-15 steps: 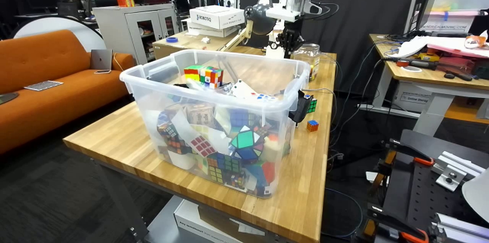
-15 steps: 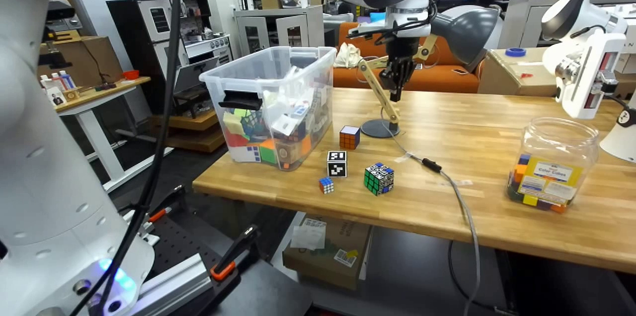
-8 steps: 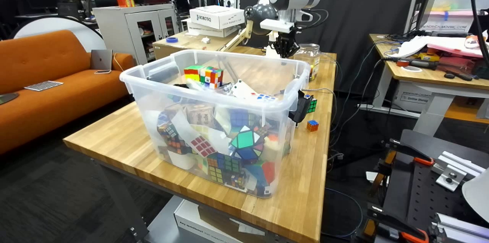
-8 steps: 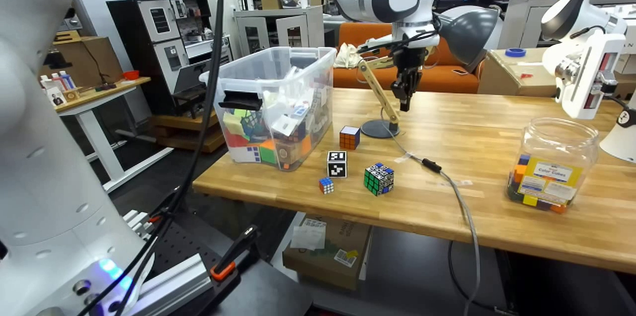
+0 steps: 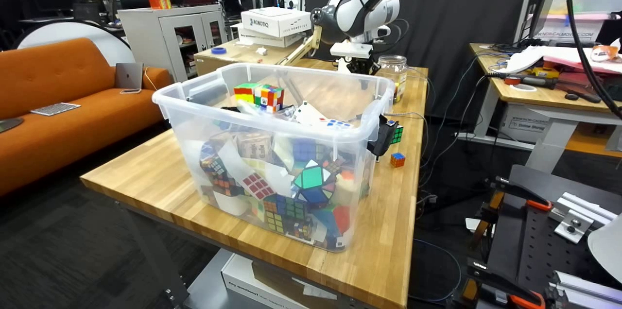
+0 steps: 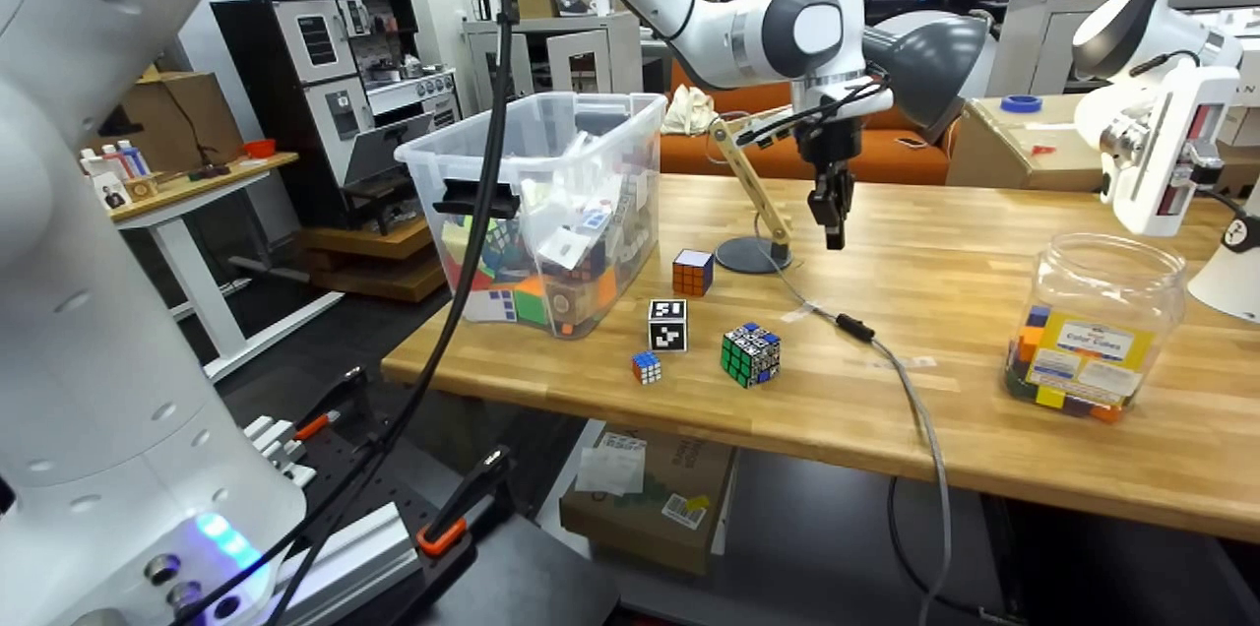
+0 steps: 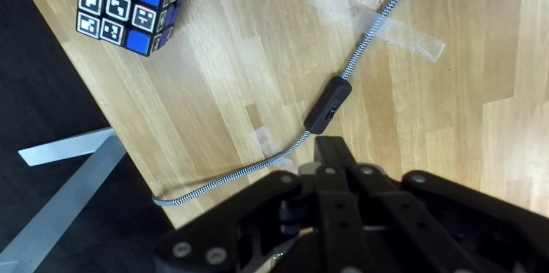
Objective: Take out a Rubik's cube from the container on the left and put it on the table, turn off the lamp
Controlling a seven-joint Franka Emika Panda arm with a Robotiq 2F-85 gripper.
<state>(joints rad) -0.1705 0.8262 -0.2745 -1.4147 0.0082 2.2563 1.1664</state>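
My gripper (image 7: 332, 139) has its black fingertips pressed together with nothing between them. It hangs over the wooden table (image 6: 935, 262), and in the wrist view its tips lie just below the lamp cord's black switch (image 7: 328, 104). The grey lamp (image 6: 930, 65) stands on a round base behind; I cannot tell whether it is lit. Several cubes fill the translucent container (image 6: 472, 163); a multicoloured Rubik's cube (image 5: 270, 97) shows near its top. On the table sit an orange-sided Rubik's cube (image 6: 693, 273), a small one (image 6: 647, 367) and a patterned one (image 7: 120, 9).
A black-and-white marker cube (image 6: 667, 325) stands beside the container. To the right in an exterior view is a clear jar (image 6: 1095, 331) of coloured blocks, with a white device (image 6: 1176, 149) behind it. Tape (image 7: 399, 34) fixes the cord to the tabletop.
My arm has reached farther over the table and come down. The gripper has moved from beside the lamp's arm toward the cord switch. The cubes and the container have not moved.
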